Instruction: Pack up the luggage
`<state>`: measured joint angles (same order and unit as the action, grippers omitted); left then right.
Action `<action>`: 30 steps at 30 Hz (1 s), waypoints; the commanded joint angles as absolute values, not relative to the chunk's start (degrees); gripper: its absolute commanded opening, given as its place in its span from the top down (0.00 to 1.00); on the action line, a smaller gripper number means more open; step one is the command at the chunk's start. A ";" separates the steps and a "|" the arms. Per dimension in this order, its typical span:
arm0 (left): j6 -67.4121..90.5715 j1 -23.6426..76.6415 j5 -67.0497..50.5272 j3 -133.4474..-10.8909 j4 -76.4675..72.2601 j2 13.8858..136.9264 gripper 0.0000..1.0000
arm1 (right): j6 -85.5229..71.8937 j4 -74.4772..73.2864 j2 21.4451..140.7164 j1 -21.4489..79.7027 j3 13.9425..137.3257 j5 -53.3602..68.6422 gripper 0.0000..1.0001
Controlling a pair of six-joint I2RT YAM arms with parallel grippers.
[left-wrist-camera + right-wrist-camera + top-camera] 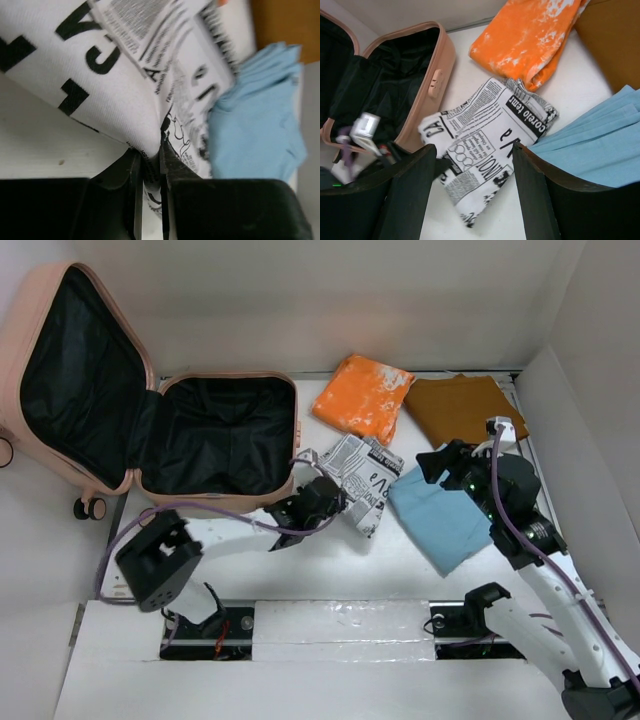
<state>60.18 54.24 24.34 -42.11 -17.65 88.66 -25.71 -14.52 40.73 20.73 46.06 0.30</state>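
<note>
Overhead view, with both wrist views. The white table (330, 560) carries, at 10 o'clock, the open luggage (230, 374): its lid stands tilted up at the far left, and its black-lined base lies flat beside it with nothing visible inside. A folded brown cloth (465, 408) lies at 1 o'clock, a folded blue cloth (440, 515) at 3 o'clock and an orange cloth (362, 395) at 12 o'clock. A newspaper-print cloth (362, 480) lies at the centre, just beside the luggage's near corner, with its 3 o'clock edge against the blue cloth. The left gripper (149, 155) is pinched narrow on a fold at the 9 o'clock edge of the newspaper-print cloth, and the fabric rises out of the jaws. The right gripper (474, 147) hangs over the far edge of the blue cloth, spread wide and holding nothing. The step in hand appears to be carrying the newspaper-print cloth into the luggage. To do it well, lift the pinched fold until the trailing fabric clears the pink wall, travel toward 10 o'clock without dragging the blue cloth along, and let go only once the bulk sits over the black lining. The right arm should stay out of that path.
</note>
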 commanded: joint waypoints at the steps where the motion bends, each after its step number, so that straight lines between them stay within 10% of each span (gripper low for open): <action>1: 46.86 54.93 26.37 -47.45 -19.07 78.06 1.00 | -25.58 -12.92 40.69 21.79 48.87 2.55 0.32; 13: 33.50 33.59 4.79 -74.67 -11.53 77.94 1.00 | -26.10 -10.99 44.91 21.80 55.63 5.18 0.32; 22: 29.36 19.62 -10.00 -142.52 16.24 112.65 1.00 | -24.88 -11.68 47.20 22.32 58.62 3.96 0.32; 26: 29.81 9.34 -17.93 -133.82 11.98 108.50 1.00 | -24.35 -11.69 46.67 22.32 58.10 3.43 0.32; 30: 28.47 5.20 -15.56 -99.83 -2.74 92.79 1.00 | -24.35 -10.46 47.29 22.32 56.70 4.92 0.32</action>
